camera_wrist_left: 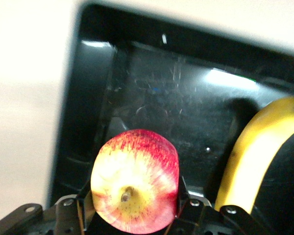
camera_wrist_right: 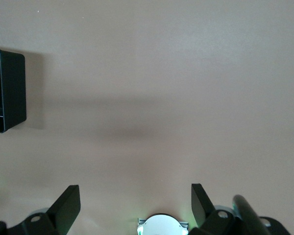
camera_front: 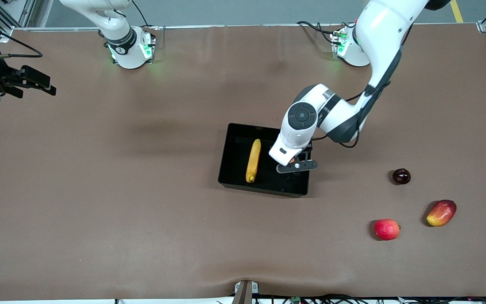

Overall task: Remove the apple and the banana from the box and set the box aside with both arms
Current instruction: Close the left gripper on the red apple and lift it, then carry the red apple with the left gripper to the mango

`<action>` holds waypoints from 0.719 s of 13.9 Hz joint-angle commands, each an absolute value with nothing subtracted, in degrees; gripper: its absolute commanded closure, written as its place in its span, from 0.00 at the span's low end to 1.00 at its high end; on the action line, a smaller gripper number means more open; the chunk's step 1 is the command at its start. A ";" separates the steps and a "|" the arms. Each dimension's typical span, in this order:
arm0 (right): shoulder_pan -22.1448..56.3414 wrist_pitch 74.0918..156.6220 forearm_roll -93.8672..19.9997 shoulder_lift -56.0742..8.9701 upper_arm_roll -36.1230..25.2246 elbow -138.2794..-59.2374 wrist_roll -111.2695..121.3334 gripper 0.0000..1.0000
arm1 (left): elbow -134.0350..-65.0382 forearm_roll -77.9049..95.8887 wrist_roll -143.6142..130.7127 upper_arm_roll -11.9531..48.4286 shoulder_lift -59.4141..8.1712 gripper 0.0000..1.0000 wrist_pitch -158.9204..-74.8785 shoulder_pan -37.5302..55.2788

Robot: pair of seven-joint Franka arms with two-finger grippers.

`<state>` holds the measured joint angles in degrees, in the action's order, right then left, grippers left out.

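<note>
Left end effector clamped on apple over black tray, banana lying crosswise inside, right end effector wide open, empty, waiting.

Banana in the black tray, apple held just above it.

The glossy black tray, rectangular with low walls, sits at the centre of the front view. The yellow banana lies inside, crosswise, slightly curved, in the tray's part toward the right arm's end. The small red apple, yellowish around its stem, is clamped between the left gripper's fingers over the tray floor beside the banana.
</note>
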<state>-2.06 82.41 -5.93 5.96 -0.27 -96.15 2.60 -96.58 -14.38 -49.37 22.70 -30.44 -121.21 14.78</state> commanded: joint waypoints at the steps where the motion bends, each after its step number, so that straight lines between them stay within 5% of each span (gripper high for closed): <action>1: -2.55 82.27 -6.94 6.59 -0.09 -96.15 2.46 0.00 | -90.28 -15.21 -49.75 23.03 -27.95 1.00 -113.22 13.63; 10: -2.55 82.27 -6.94 6.59 -0.09 -96.15 2.46 0.00 | -89.47 -15.46 -16.91 22.85 -26.98 1.00 -109.77 -5.52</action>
<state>-2.06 82.42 -5.94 5.96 -0.27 -96.14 2.60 -89.07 -14.39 -22.76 22.27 -26.74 -110.51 -2.57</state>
